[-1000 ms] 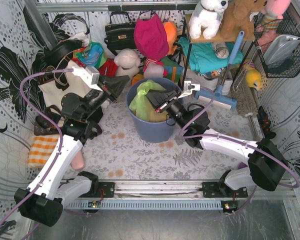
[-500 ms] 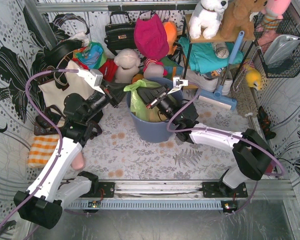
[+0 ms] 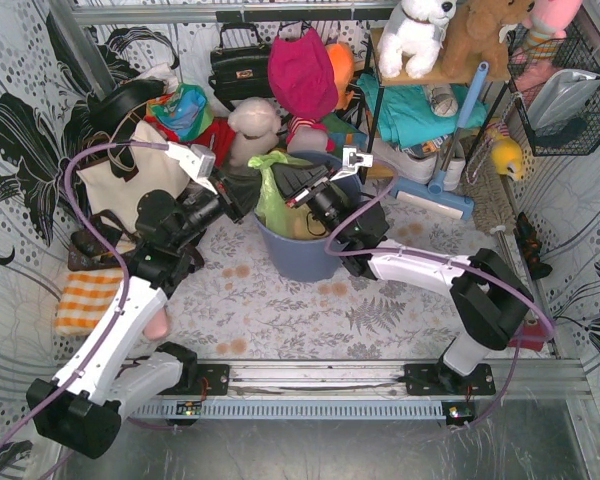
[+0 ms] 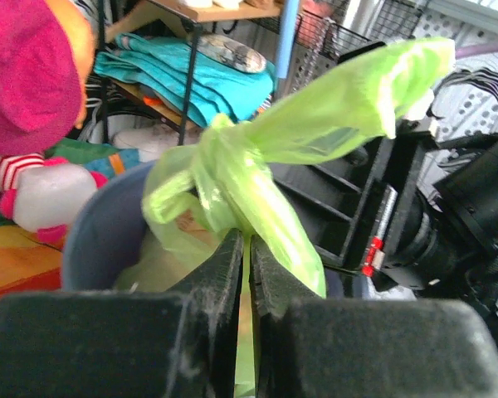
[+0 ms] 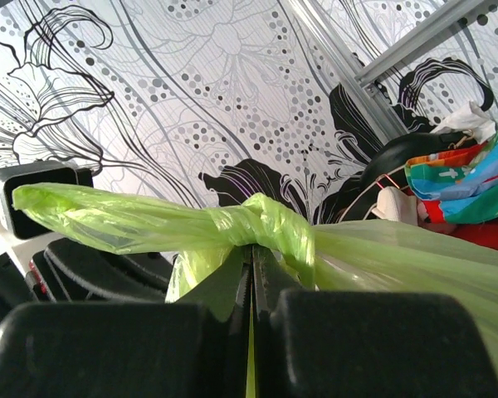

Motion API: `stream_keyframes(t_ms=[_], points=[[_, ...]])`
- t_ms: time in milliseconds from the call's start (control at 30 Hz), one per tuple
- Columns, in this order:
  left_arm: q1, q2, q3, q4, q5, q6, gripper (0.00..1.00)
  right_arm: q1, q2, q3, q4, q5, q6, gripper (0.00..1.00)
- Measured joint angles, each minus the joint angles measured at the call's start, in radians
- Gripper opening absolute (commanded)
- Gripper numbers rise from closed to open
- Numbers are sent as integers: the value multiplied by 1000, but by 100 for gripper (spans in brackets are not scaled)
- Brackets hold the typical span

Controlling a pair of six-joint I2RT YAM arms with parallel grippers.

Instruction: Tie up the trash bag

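Pinches trash bag [image 3: 275, 195] film in right hand [image 5: 251, 269], clamped tight beside the knot [image 5: 270, 222]. Could tear thin film, or slip free, if pulled unevenly.

Open worktop [image 3: 280, 315] lies in front of the bin [image 3: 302, 258], towards the arm bases. Above the bin, the left tool [image 4: 247, 249] and right tool [image 5: 251, 265] crowd in from both sides. A plush toy [image 3: 252, 125] and shelf rack [image 3: 378, 100] close off the back, and a tote bag [image 3: 115, 185] hems in the left.
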Motion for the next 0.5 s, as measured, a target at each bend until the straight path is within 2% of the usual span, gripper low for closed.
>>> stream_keyframes(t_ms=[233, 500], points=[[-47, 12, -4, -55, 10, 22, 12, 0, 28, 8, 45, -2, 54, 0], [-49, -18, -28, -100, -105, 30, 13, 0, 28, 3, 118, -19, 113, 0]])
